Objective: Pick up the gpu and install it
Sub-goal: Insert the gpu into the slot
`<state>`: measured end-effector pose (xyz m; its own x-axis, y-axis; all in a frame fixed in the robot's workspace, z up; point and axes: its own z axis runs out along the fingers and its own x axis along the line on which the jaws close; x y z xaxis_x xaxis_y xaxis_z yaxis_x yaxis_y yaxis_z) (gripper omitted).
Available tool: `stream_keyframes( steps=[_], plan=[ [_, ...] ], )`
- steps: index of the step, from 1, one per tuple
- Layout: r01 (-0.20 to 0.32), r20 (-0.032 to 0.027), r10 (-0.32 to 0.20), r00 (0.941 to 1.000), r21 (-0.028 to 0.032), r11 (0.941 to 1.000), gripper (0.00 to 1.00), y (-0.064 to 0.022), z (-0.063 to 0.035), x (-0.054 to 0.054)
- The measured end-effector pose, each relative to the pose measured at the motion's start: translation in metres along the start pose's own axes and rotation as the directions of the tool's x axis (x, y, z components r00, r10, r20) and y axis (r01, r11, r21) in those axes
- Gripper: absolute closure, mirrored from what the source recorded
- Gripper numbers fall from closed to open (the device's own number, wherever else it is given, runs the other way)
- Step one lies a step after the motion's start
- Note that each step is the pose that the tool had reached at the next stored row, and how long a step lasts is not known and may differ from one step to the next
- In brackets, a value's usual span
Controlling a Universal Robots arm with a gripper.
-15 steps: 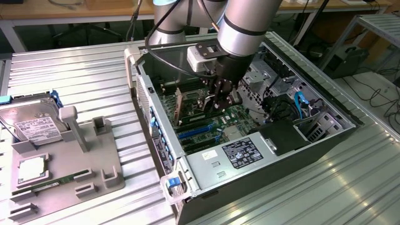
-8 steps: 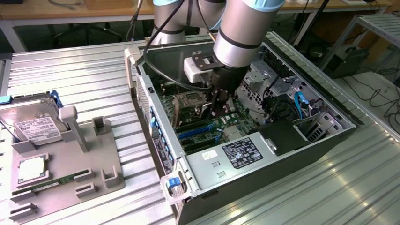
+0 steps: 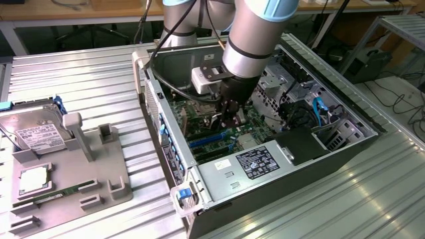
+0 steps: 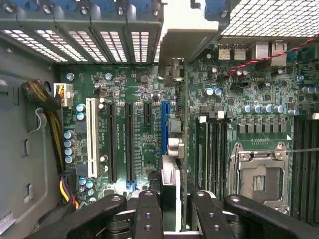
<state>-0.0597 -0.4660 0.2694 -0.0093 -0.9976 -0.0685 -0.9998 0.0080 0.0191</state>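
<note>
Dark gpu [image 4: 175, 164] stood edge-on over board [image 4: 129, 89] | gripper [image 4: 172, 209] jaws apparently pinching its top edge | stiff, light, fragile.

Your arm [image 3: 256, 35]: silver tube, pale-blue joint caps, black cables, white wrist box; black gripper [image 3: 230, 115], screw-studded fingers [image 4: 148, 214].

Ribbed metal table [image 3: 79, 74]: open computer case [image 3: 345, 144] at centre; grey parts tray [image 3: 99, 179] toward exterior view's left.
</note>
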Motion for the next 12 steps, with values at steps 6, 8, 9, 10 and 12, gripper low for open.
stream_keyframes(
  steps=[6, 8, 9, 10, 12],
  plan=[
    [0.002, 0.0, -0.002, 1.0, -0.0001, 1.0, 0.73, 0.0036, 0.0037, 0.0024],
    [0.003, 0.0001, -0.003, 1.0, 0.001, 1.0, 0.73, 0.0048, 0.0056, 0.0026],
    [0.003, 0.0001, -0.003, 1.0, 0.0011, 1.0, 0.73, 0.0052, 0.0064, 0.0026],
    [0.003, -0.0001, -0.003, 1.0, 0.0011, 1.0, 0.73, 0.0056, 0.0069, 0.0027],
    [0.003, 0.0, -0.003, 1.0, 0.0012, 1.0, 0.73, 0.0057, 0.0081, 0.0027]
  ],
)
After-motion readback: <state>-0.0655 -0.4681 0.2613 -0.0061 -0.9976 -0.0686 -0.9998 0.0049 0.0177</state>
